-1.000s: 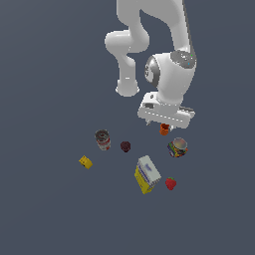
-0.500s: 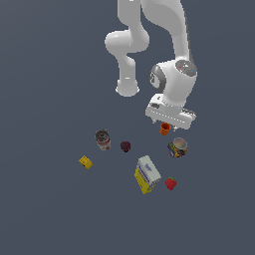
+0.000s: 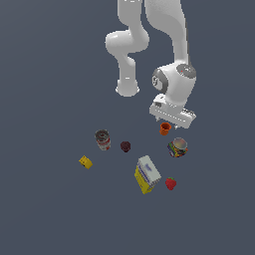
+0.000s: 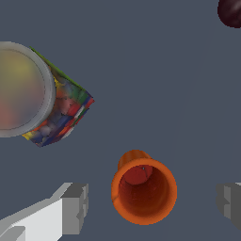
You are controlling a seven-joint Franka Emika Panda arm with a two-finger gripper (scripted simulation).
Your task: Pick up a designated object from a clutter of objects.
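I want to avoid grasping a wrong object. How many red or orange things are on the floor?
3. The orange cup sits below the gripper; the strawberry lies beside the yellow-white-blue box; the red-white can stands towards the exterior view's left. None seems hidden.

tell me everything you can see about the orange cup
The orange cup is small, plain and tapered, with a smooth matte look. It stands upright on the dark floor with its hollow mouth facing up, showing a darker reddish inside. It sits between the open fingers of the hand, which do not touch it. The multicoloured round-topped item stands nearby, apart from it.
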